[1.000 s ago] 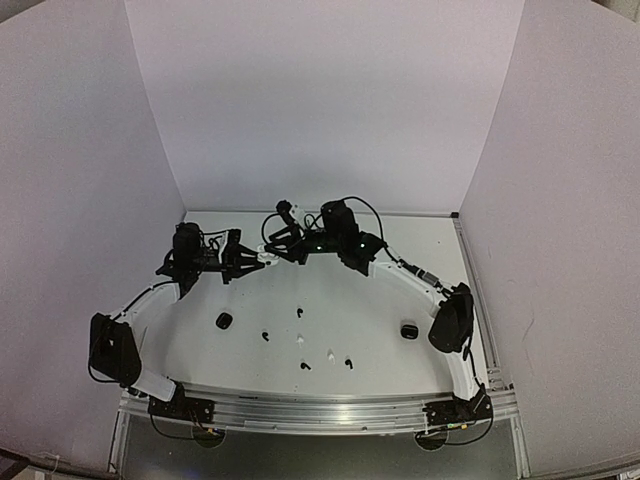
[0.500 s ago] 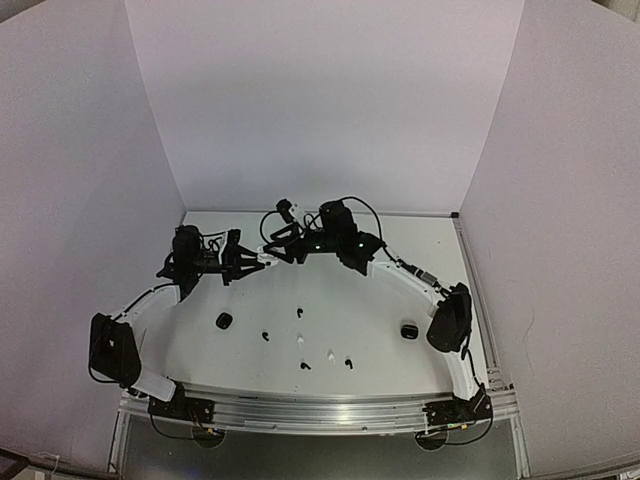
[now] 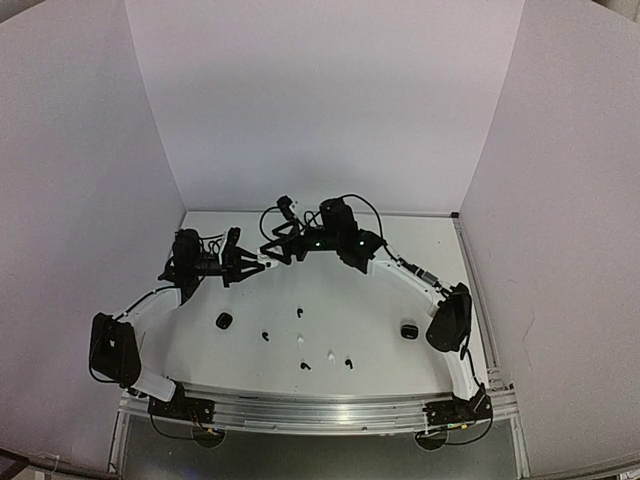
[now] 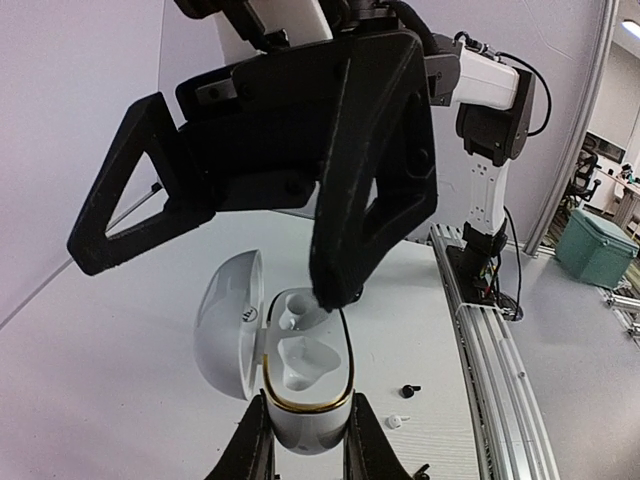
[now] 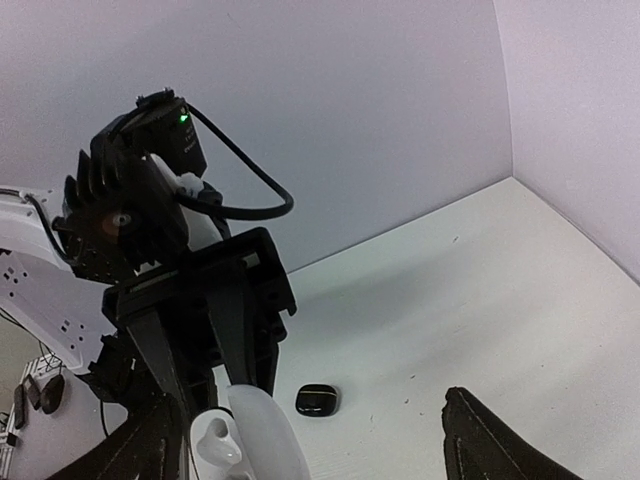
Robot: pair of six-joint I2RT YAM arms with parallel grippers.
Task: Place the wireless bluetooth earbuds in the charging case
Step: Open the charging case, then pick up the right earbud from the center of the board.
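Observation:
My left gripper (image 4: 307, 408) is shut on the base of a white charging case (image 4: 305, 425), which it holds off the table with the lid (image 4: 228, 325) swung open to the left. My right gripper (image 4: 210, 275) hangs open just above it, one fingertip (image 4: 335, 290) at the rim of the far well. Whether a bud sits in that well I cannot tell. In the top view the two grippers (image 3: 255, 265) (image 3: 279, 240) meet over the back left part of the table. Several loose earbuds lie nearer the front, among them a black one (image 3: 265, 335) and two white ones (image 3: 300, 341) (image 3: 330, 354).
Two shut black cases lie on the table, one at the left (image 3: 224, 321) and one at the right (image 3: 408, 331). White walls stand on three sides. An aluminium rail (image 3: 320, 410) runs along the near edge.
My right gripper's jaws have spread wide apart above the white case. The left gripper has kept its hold on the case and has hardly moved.

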